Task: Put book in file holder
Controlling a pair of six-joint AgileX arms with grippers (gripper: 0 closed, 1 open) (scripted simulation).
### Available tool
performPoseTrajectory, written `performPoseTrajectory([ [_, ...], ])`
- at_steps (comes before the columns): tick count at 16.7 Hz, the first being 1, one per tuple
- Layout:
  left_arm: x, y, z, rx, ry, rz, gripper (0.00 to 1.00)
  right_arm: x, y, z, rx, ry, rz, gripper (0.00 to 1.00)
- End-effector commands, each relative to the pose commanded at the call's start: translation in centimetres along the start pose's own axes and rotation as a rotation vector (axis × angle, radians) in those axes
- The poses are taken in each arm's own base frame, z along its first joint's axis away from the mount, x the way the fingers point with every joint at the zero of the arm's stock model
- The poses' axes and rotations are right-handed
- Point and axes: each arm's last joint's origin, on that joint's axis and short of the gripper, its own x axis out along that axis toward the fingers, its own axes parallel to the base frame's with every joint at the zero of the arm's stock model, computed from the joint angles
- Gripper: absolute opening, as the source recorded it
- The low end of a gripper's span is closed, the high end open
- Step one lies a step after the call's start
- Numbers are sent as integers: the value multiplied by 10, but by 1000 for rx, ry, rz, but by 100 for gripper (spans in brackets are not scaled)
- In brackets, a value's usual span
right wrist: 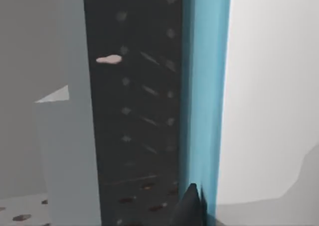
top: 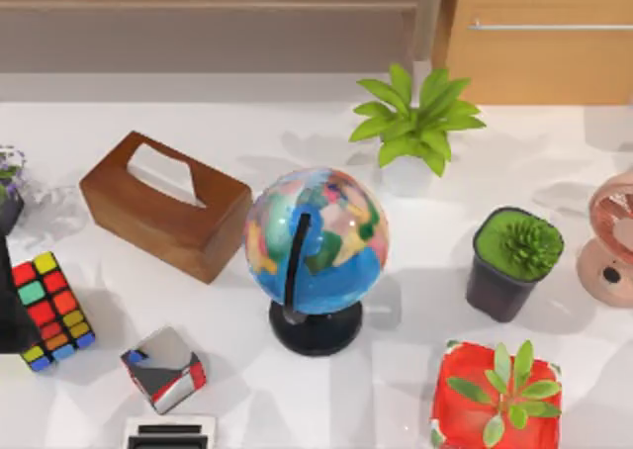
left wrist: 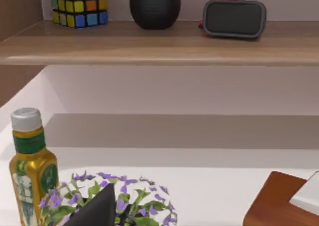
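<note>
Book (right wrist: pixel 204 86): the teal-blue side edge stands upright, hard against the dark tip of the right gripper (right wrist: pixel 192 208), with the white face running off to one side. Cannot tell whether the gripper is clamped on it or merely alongside. Just beside the teal edge is a dark perforated panel (right wrist: pixel 134 111), judged to be a file holder wall, so the book is probably kept vertical to slide in edge-on. The book's place on the table cannot be told at this range.

The left gripper (left wrist: pixel 99 208) is idle above a purple-flowered plant (left wrist: pixel 134 196), near a yellow bottle (left wrist: pixel 30 161); its state cannot be told.

Table is crowded: wooden tissue box (top: pixel 163 204), globe (top: pixel 316 241), two cubes and potted plants. Any wide swing risks a knock.
</note>
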Motion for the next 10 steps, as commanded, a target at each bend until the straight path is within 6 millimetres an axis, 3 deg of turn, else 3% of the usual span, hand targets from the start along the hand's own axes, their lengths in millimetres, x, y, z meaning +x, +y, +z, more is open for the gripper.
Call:
performPoseTrajectory([
  [3,0,0,0,0,0,0,100,0,0,0,0,0,-1,0],
  [10,0,0,0,0,0,0,100,0,0,0,0,0,-1,53],
])
